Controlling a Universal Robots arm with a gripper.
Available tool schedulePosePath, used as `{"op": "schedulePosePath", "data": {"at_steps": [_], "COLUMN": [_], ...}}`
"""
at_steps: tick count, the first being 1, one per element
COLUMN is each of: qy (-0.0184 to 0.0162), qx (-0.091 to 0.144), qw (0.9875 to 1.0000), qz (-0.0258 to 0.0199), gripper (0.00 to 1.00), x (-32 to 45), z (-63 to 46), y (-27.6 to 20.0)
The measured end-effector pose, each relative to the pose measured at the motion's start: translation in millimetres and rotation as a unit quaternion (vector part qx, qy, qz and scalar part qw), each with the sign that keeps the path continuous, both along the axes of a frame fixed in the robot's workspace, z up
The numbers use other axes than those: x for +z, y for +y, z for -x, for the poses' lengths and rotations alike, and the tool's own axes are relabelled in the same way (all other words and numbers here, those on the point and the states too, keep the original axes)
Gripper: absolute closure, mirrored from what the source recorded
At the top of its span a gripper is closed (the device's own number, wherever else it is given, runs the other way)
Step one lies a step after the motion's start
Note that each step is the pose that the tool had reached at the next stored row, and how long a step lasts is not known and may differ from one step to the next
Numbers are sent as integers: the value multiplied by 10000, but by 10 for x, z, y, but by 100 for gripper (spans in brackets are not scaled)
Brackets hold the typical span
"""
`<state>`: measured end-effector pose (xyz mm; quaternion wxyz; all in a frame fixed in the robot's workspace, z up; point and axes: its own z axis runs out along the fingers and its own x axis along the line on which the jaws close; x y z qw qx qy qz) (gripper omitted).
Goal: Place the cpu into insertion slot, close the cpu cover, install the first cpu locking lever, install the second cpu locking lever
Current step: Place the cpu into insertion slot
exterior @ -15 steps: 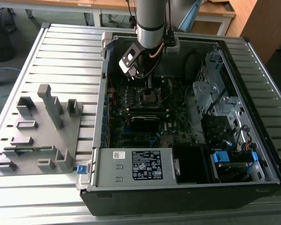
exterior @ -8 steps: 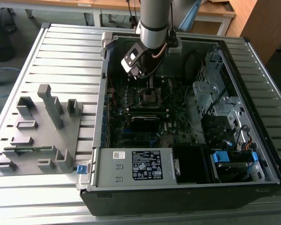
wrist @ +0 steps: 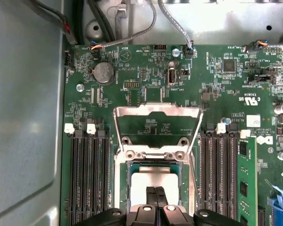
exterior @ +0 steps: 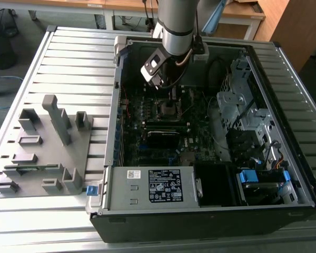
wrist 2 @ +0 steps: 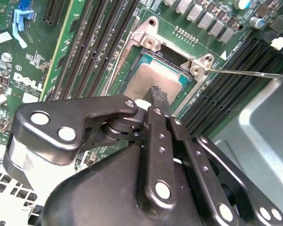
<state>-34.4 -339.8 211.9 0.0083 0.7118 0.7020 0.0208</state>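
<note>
Closed claw (wrist: 155, 190) at cpu (wrist: 140, 181) — cover (wrist: 155, 112) open

This looks like a robot lab or a workshop. A robot arm (exterior: 176, 21) reaches into an open computer (exterior: 200, 224) lying on a metal table (exterior: 73, 58). A grey rack (exterior: 47, 153) sits beside it. Wooden desks (exterior: 245, 11) and a black bin (exterior: 1, 47) stand behind.

cpu (wrist: 141, 181) partly hidden behind tool (wrist: 155, 190), insertion slot (wrist: 186, 181) cut off by pic edge, first wrist view
</note>
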Motion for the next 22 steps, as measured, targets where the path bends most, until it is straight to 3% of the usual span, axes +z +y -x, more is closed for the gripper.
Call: {"op": "schedulePosePath", "data": {"at_steps": [22], "qy": [0], "qx": [0], "qw": [10000], "qz": [-1], "gripper": [89], "x": [-88], "z": [-3], "y": [23]}}
